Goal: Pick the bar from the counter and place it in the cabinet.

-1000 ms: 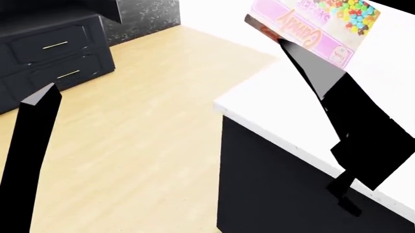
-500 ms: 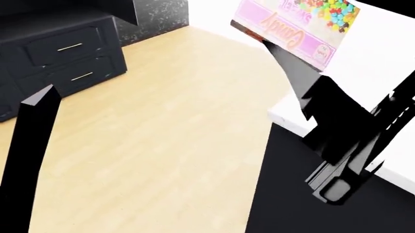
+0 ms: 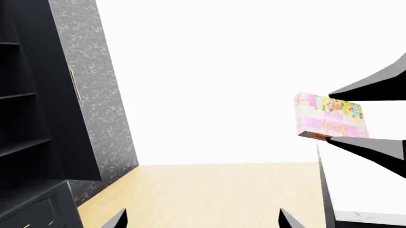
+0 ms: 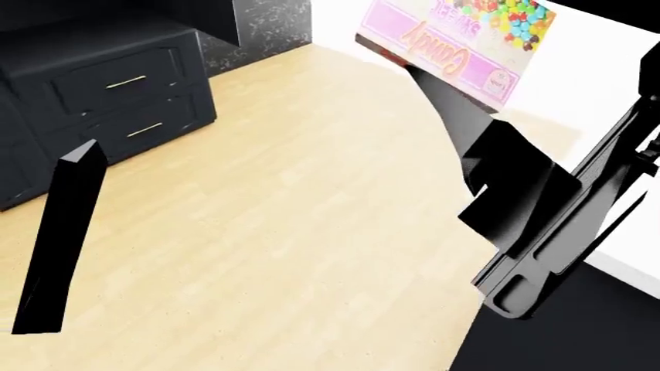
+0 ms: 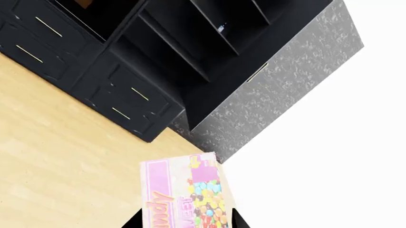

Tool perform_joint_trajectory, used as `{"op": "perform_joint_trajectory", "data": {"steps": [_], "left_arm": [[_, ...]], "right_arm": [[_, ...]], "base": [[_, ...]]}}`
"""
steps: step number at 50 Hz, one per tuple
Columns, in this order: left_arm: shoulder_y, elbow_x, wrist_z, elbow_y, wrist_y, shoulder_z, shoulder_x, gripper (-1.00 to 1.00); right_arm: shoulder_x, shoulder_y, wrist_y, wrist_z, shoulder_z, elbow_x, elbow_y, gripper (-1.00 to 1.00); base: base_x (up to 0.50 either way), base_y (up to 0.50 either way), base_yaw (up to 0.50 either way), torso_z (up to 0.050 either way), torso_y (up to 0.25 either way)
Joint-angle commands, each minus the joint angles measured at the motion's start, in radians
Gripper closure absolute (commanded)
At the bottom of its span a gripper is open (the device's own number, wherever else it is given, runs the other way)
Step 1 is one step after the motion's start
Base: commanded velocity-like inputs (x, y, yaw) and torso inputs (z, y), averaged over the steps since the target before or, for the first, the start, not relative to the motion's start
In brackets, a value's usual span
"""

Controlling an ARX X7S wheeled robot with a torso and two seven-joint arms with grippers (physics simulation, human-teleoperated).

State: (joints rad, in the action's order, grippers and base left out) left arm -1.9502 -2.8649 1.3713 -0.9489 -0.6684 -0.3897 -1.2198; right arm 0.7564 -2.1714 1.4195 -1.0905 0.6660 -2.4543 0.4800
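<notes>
Carry step in hand, as I read it: the bar (image 4: 450,35) is off the counter (image 4: 608,93) and up in the air in my right claw (image 4: 413,66), somewhere between counter and cabinet (image 4: 113,93).

Right claw: pinching the bar by one end. In the right wrist view the two finger tips sit either side of the packet's near end, and the rest of the packet (image 5: 185,192) sticks out beyond them toward the cabinet. In the head view the bar stands above the arm, lettering upside down, tilted, over the edge where wooden floor (image 4: 268,216) meets white wall.

Left claw (image 3: 366,116): spread, holding nothing. Its two dark fingers show at the bottom edge of the left wrist view but the bar is well apart from them, farther off.

Cabinet: drawers with brass handles at head view's upper left; open dark shelves (image 5: 190,42) show in the right wrist view, beyond the packet and not yet near it.

Next move, my judgement: swing base and right arm further toward the cabinet, line the packet flat with a shelf recess, reach in, then let go. Grip is on one end only, so the packet could pivot if I hurry.
</notes>
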Motion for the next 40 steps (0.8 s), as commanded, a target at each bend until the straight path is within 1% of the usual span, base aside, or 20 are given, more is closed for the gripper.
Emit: {"op": "perform_joint_trajectory", "data": {"steps": [1,13,22,34,40], "left_arm": [[-0.033,-0.018,0.019,-0.001,0.015,-0.019,0.024,-1.0],[-0.025,-0.019,0.007,-0.007,0.019,-0.015,0.012,-1.0],[-0.047,-0.036,0.012,-0.004,0.017,-0.018,0.013,-1.0],[-0.024,-0.019,-0.011,-0.006,0.008,-0.01,-0.002,-1.0],[-0.01,-0.018,-0.027,-0.016,0.013,0.002,-0.015,-1.0]], "right_arm": [[0.005,-0.003,-0.006,0.008,0.001,0.002,0.014,1.0],[-0.009,-0.006,-0.015,0.015,0.012,0.01,0.008,1.0],[-0.016,-0.02,-0.024,0.019,0.019,0.006,0.003,1.0],[-0.034,-0.012,0.006,0.041,0.003,0.054,-0.008,1.0],[-0.03,-0.006,-0.02,0.03,0.009,0.068,-0.03,1.0]], "base": [[0.49,-0.12,0.0,0.0,0.0],[0.48,-0.14,0.0,0.0,0.001],[0.47,-0.15,0.0,0.0,0.002],[0.48,-0.14,0.0,0.0,0.001],[0.5,-0.02,0.0,0.0,0.002]]}}
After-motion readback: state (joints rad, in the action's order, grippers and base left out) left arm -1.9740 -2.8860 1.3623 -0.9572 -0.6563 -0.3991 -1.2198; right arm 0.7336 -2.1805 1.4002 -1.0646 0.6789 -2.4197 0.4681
